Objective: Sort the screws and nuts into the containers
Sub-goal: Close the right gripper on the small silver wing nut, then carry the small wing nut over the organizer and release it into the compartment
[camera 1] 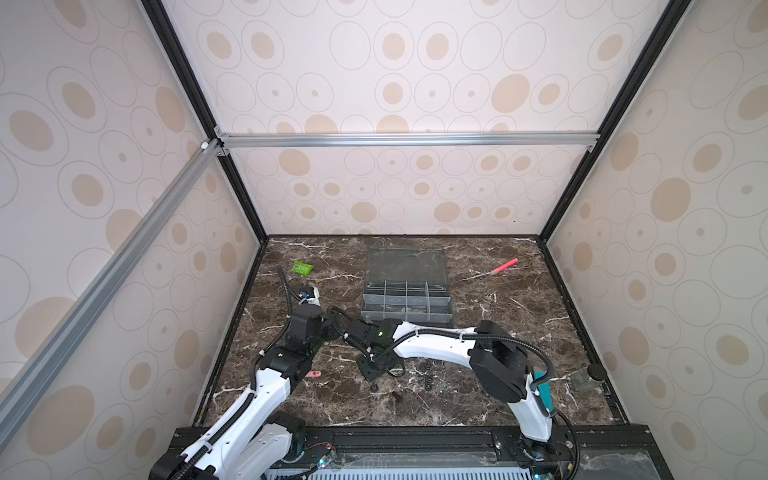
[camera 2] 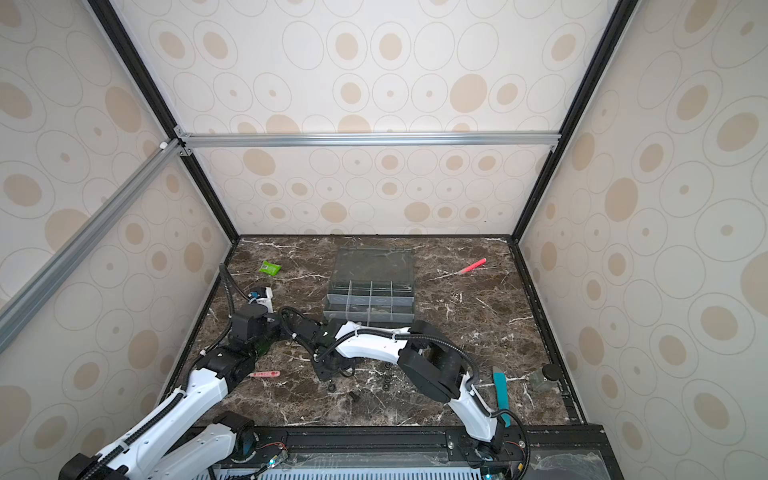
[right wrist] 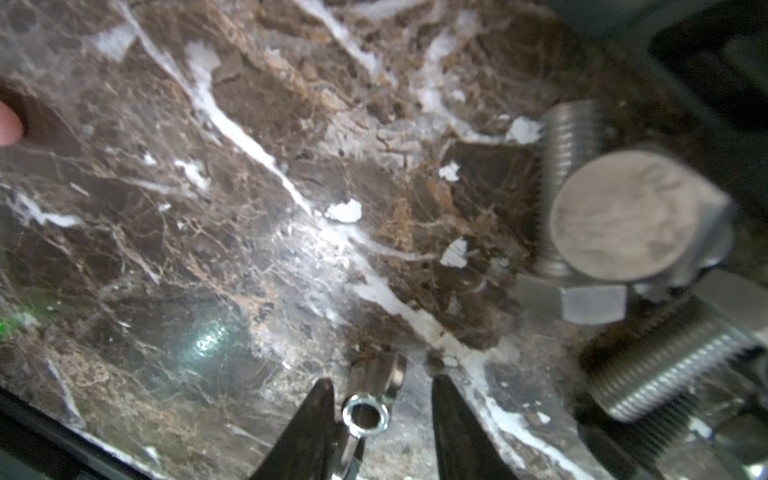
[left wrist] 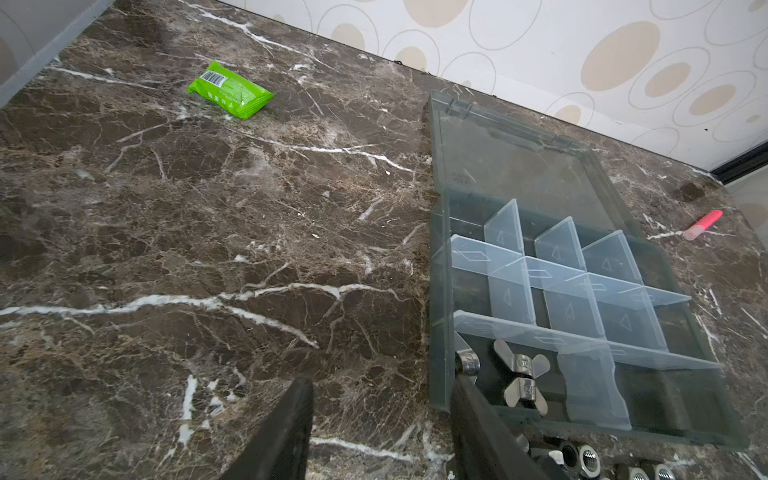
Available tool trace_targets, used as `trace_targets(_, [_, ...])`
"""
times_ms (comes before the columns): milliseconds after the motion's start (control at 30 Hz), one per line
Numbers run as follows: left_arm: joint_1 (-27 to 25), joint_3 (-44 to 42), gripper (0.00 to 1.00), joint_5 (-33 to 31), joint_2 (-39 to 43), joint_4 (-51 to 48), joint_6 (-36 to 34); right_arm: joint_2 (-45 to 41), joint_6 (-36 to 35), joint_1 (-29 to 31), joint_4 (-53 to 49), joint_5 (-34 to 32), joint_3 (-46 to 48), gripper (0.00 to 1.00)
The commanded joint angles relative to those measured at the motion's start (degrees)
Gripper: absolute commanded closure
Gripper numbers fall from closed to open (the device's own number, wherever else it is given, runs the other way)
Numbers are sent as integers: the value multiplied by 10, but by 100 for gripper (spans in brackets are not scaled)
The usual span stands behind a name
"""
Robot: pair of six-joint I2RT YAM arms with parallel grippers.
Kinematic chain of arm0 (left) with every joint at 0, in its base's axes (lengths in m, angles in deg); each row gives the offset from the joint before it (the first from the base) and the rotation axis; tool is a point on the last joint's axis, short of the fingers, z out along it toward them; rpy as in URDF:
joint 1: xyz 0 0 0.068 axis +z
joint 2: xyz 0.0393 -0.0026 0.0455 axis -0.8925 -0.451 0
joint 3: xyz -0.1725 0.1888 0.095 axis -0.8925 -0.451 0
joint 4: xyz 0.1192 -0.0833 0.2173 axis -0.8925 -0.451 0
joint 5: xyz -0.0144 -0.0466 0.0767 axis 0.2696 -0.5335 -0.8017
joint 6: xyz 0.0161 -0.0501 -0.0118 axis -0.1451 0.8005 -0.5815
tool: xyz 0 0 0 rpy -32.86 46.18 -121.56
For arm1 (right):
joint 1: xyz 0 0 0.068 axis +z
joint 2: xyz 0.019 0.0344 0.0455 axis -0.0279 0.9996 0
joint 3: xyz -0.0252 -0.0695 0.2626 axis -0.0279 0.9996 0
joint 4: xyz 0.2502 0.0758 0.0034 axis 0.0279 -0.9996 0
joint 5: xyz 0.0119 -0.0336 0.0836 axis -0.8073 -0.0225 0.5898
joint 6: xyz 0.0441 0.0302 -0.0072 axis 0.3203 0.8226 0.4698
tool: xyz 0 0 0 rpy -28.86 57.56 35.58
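The left hand point(left wrist: 380, 388) is spread and empty at the near corner of the grey plastic organizer box point(left wrist: 440, 291), whose corner cell holds silver wing nuts point(left wrist: 523, 376). The right hand point(right wrist: 382, 380) is spread around a small silver wing nut point(right wrist: 365, 413) on the dark marble bench point(right wrist: 208, 208), one finger point(right wrist: 311, 424) touching it, a gap on the other side. Silver hex-head screws point(right wrist: 623, 216) lie near it.

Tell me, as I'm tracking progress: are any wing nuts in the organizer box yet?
Yes, silver wing nuts lie on the floor of the organizer box.
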Motion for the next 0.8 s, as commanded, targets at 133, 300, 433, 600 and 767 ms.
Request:
trace_targets(133, [8,2,47,-1,9,-3,8,21,-2,8,-20,-4,-14,69])
trace_targets(300, [8,1,46,-2,12,-4,7,23,0,9,-24,-9,-16,76])
trace_targets(433, [10,1,46,-1,12,-4,8,8,4,7,-16,-13,-1,81])
trace_targets(600, [11,1,46,0,16,-5,7,-34,18,-6,13,-16,43,82])
trace_targets(767, [12,-1,46,4,16,-4,8,-80,0,-26,24,-25,55,83])
